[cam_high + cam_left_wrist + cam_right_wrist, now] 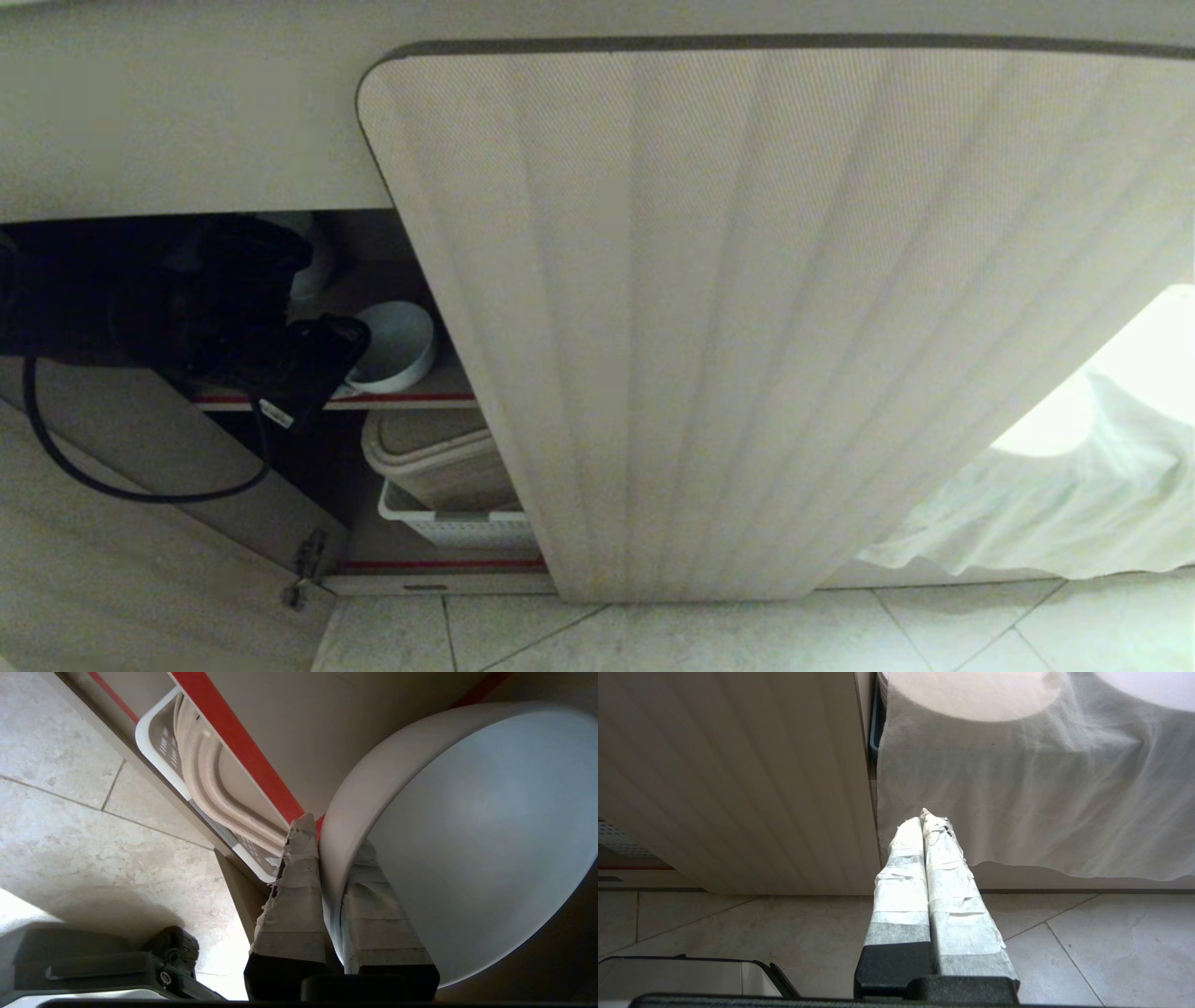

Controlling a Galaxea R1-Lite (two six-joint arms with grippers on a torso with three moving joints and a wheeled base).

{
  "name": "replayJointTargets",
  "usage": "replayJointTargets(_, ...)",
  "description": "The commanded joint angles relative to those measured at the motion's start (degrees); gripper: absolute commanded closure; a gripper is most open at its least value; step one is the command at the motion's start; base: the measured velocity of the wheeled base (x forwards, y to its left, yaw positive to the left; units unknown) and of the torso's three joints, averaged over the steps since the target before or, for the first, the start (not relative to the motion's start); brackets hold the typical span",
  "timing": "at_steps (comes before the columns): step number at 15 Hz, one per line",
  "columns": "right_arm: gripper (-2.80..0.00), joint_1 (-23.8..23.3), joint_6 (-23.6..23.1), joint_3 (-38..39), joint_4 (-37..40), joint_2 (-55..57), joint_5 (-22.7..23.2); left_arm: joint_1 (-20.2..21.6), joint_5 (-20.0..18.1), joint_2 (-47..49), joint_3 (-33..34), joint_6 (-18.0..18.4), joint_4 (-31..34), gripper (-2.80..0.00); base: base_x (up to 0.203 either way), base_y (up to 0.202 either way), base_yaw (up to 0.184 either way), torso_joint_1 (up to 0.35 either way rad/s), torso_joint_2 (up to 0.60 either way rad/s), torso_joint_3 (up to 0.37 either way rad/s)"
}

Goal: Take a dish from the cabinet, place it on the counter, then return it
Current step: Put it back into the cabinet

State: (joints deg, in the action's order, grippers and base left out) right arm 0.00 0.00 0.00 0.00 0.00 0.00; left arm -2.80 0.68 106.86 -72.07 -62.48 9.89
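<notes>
The dish (pixel 400 343) is a small white bowl at the front of the cabinet's upper shelf (pixel 411 399), which has a thin red edge. My left gripper (pixel 347 371) reaches in from the left and is shut on its rim. In the left wrist view the gripper (pixel 334 833) has one taped finger (pixel 296 891) outside the dish (pixel 467 826) and the other inside. I cannot tell whether the dish rests on the shelf. My right gripper (pixel 924 819) hangs shut and empty above the floor. The counter is out of view.
The cabinet's ribbed right door (pixel 747 327) fills the middle. The left door (pixel 140 560) is open, hinge (pixel 308 565) showing. A beige lidded box (pixel 439 462) sits in a white basket (pixel 457 527) on the lower shelf. White ware (pixel 313 252) stands behind my arm. A white cloth (pixel 1074 485) hangs at right.
</notes>
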Motion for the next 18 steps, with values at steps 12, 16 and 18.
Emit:
replayJointTargets(12, 0.00, 0.0, 0.0, 0.0, 0.0, 0.0, 0.0, -0.1, 0.3, 0.2, -0.1, -0.3, 0.0, -2.80, 0.000, 0.000, 0.000, 0.000, 0.00, 0.000)
replayJointTargets(16, 0.00, 0.0, 0.0, 0.0, 0.0, 0.0, 0.0, 0.0, 0.4, 0.3, -0.7, -0.5, -0.5, -2.80, 0.000, 0.000, 0.000, 0.000, 0.00, 0.000)
replayJointTargets(18, 0.00, 0.0, 0.0, 0.0, 0.0, 0.0, 0.0, 0.0, 0.4, 0.2, -1.0, -0.5, -1.9, -2.80, 0.000, 0.000, 0.000, 0.000, 0.00, 0.000)
